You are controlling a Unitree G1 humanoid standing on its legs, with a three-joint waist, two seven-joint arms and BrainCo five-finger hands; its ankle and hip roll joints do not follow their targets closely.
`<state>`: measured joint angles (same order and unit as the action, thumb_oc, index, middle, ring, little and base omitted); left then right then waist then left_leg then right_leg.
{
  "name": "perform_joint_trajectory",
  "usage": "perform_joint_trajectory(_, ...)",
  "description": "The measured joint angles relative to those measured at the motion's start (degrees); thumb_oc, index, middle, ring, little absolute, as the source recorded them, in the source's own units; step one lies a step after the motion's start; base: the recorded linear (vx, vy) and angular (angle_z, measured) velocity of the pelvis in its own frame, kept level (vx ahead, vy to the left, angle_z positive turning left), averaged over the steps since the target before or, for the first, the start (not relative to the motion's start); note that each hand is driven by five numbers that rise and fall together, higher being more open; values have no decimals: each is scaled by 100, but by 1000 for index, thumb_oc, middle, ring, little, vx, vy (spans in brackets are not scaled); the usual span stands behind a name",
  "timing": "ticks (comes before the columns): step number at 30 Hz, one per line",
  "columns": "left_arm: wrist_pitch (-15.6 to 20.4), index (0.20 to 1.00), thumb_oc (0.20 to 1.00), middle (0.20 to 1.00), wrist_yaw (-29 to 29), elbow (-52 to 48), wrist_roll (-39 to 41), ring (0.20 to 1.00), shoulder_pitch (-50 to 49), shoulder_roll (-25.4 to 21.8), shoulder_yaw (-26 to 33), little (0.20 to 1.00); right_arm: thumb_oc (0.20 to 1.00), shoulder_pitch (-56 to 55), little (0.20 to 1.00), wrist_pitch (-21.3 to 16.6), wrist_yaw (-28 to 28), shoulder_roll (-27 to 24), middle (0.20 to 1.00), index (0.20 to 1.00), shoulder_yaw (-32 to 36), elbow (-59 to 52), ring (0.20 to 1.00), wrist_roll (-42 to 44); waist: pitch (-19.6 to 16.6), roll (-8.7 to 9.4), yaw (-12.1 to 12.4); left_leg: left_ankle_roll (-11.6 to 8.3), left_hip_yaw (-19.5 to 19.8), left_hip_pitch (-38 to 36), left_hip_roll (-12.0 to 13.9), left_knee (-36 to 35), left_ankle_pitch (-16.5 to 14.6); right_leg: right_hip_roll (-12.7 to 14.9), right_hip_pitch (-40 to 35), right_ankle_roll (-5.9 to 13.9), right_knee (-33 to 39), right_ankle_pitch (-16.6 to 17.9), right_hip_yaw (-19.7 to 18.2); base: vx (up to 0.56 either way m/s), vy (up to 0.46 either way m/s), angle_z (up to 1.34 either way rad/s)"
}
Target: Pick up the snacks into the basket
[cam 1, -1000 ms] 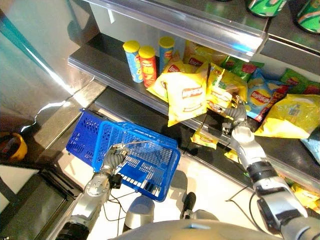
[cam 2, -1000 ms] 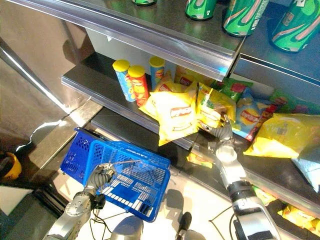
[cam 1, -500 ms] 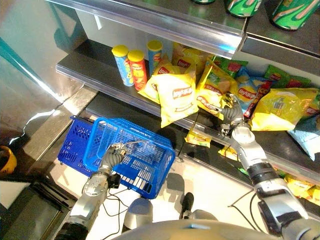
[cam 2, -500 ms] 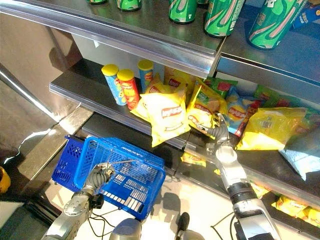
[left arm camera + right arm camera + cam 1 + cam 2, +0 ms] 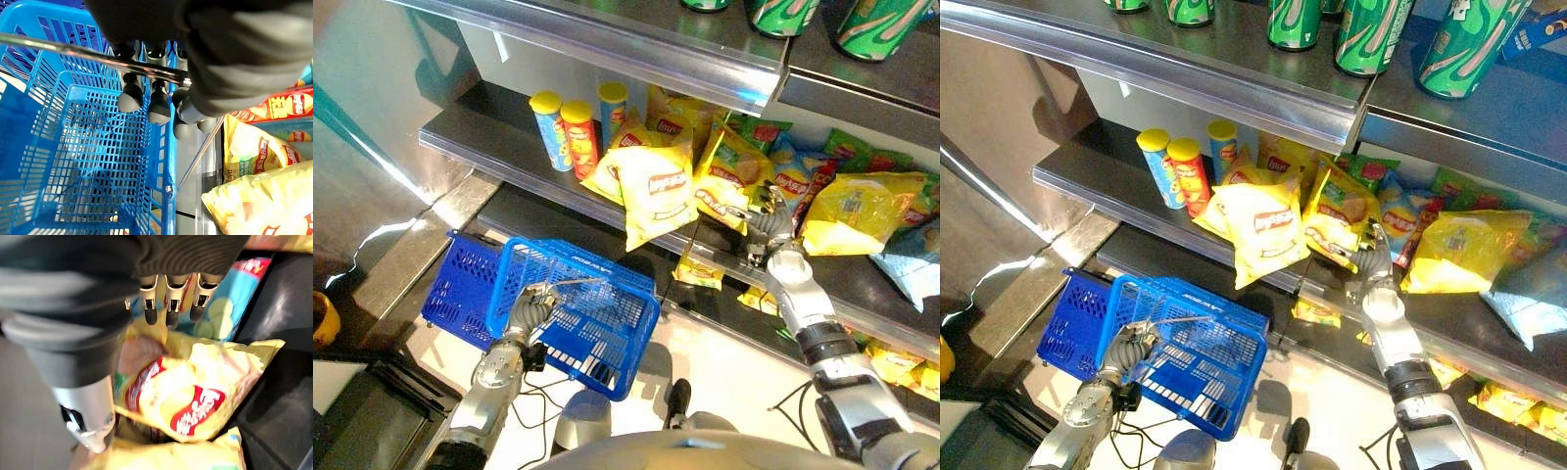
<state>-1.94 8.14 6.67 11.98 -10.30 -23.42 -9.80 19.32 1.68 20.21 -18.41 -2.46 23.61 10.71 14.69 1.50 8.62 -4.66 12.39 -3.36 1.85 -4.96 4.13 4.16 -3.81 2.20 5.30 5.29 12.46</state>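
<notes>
A blue plastic basket (image 5: 625, 296) hangs low in front of the shelves, with nothing visible inside. My left hand (image 5: 532, 311) is shut on its thin metal handle (image 5: 73, 51), fingers curled over the wire. Snack bags crowd the middle shelf. A large yellow chip bag (image 5: 652, 192) droops over the shelf edge. My right hand (image 5: 769, 227) is up at that shelf, beside a yellow bag with a red logo (image 5: 190, 391). Its fingers (image 5: 171, 308) are straight just above the bag, with the thumb apart. A light blue bag (image 5: 230, 298) lies past the fingertips.
Three tall chip cans (image 5: 570, 132) stand at the left of the middle shelf. Green cans (image 5: 867, 24) line the top shelf. More yellow and green bags (image 5: 857, 206) lie to the right, and small yellow packets (image 5: 700, 269) sit on the lower shelf behind the basket.
The whole view has shifted, so the camera moved. My right hand stays at the bags on the shelf edge and my left hand keeps hold of the basket's handle.
</notes>
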Motion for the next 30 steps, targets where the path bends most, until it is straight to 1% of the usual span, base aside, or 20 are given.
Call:
perform_joint_trajectory(5, 0, 200, 200, 200, 67, 0, -1, 200, -3, -1, 16, 200, 1000, -247, 1000, -9, 172, 5, 1000, 1000, 85, -129, 1000, -109, -28, 13, -37, 11, -116, -32, 1, -1, -8, 3, 9, 1, 0, 31, -97, 8, 5, -10)
perform_joint_trajectory(9, 0, 200, 200, 200, 83, 0, -2, 200, -16, -2, 19, 200, 1000, -277, 1000, -10, 234, 23, 1000, 1000, 182, -140, 1000, -109, -42, 18, -173, 13, -144, -62, 1, -2, -6, 2, 6, 17, 0, 40, -134, -1, 3, -5)
perform_joint_trajectory(14, 0, 200, 200, 200, 87, 0, -2, 200, -22, 0, 19, 200, 1000, -299, 1000, -16, 231, 28, 1000, 1000, 176, -143, 1000, -109, -81, 19, -203, 20, -277, -100, 8, -3, -14, -3, 26, 18, 0, 75, -267, -7, 0, -14)
perform_joint_trajectory(17, 0, 200, 200, 200, 52, 0, 0, 200, -28, 0, 19, 200, 1000, -457, 1000, -17, -84, -8, 1000, 1000, 67, -295, 1000, -96, -117, 41, -227, 20, -284, -101, 11, -3, -14, -5, 33, 18, 1, 78, -276, 0, 0, 0)
perform_joint_trajectory(19, 0, 200, 200, 200, 7, -2, 1, 200, -39, 3, 19, 200, 1000, -523, 1000, -25, -396, -36, 1000, 1000, -118, -373, 1000, -56, -154, 52, -230, 20, -285, -94, 13, -3, -14, -8, 33, 17, 1, 78, -281, 0, 0, 0)
perform_joint_trajectory(20, 0, 200, 200, 200, -61, -3, 1, 200, -41, 4, 19, 200, 1000, -571, 1000, -32, -628, -60, 1000, 1000, -238, -500, 1000, 34, -160, 51, -223, 19, -284, -91, 14, -4, -14, -8, 32, 17, 1, 78, -281, 0, 0, 0)
perform_joint_trajectory(22, 0, 200, 200, 200, -138, -3, 1, 200, -48, 4, 19, 200, 1000, -603, 1000, -68, -793, -51, 1000, 1000, -306, -562, 1000, 145, -169, 55, -214, 19, -284, -93, 16, -4, -15, -8, 32, 17, 1, 78, -281, 0, 0, 0)
perform_joint_trajectory(23, 1, 200, 200, 200, -214, -3, 3, 200, -72, 9, 19, 200, 1000, -607, 1000, -87, -988, -53, 1000, 1000, -371, -561, 1000, 316, -176, 59, -157, 15, -278, -64, 24, -6, -19, -9, 28, 18, 1, 78, -278, 0, 0, 0)
perform_joint_trajectory(25, 1, 200, 200, 200, -275, -3, 3, 200, -90, 8, 19, 200, 1000, -607, 1000, -97, -1200, -59, 1000, 1000, -460, -561, 1000, 457, -190, 82, -152, 15, -277, -49, 19, -5, -25, -10, 36, 18, 1, 77, -266, -2, 2, 2)
perform_joint_trajectory(30, 2, 200, 200, 200, -401, -3, 2, 200, -96, 2, 19, 200, 1000, -577, 1000, -101, -1413, -60, 1000, 1000, -715, -544, 1000, 459, -252, 129, -36, 17, -254, 14, 8, -4, -23, 0, 84, 19, 0, 79, -241, -4, 5, 3)
